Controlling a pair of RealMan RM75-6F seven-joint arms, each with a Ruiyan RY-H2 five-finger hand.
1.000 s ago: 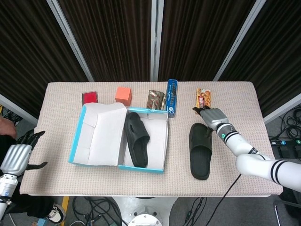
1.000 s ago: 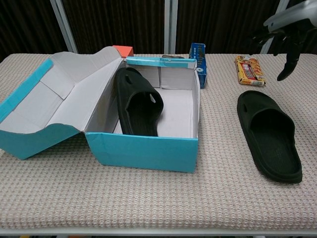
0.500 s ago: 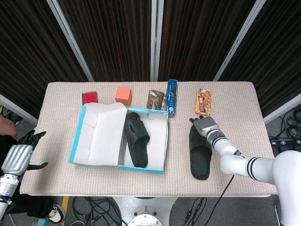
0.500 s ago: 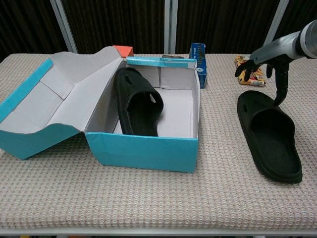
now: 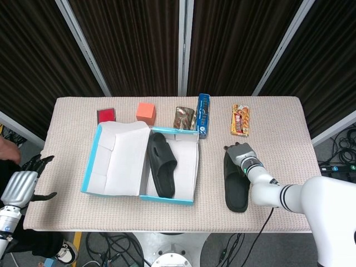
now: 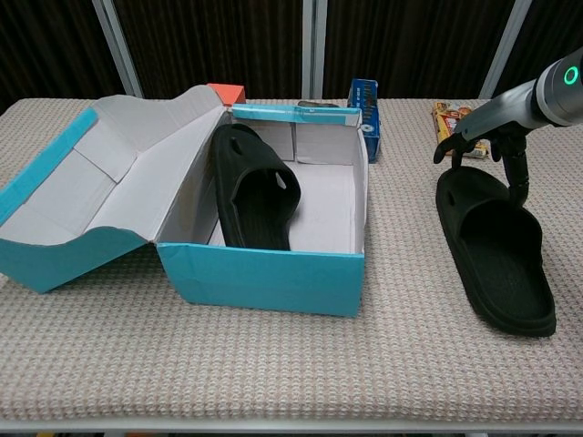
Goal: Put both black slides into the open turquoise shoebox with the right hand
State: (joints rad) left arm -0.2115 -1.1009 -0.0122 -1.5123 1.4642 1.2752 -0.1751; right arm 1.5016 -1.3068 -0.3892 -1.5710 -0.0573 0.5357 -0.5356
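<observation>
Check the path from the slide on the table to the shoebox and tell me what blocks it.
Nothing visible lies on the cloth between the loose slide and the shoebox. The box's near-side wall must be cleared, and the slide already inside takes the left part, leaving the right part free. The right hand is at the loose slide's toe end.

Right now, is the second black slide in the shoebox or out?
Out: second black slide lies on the table right of the shoebox, under the right hand.
</observation>
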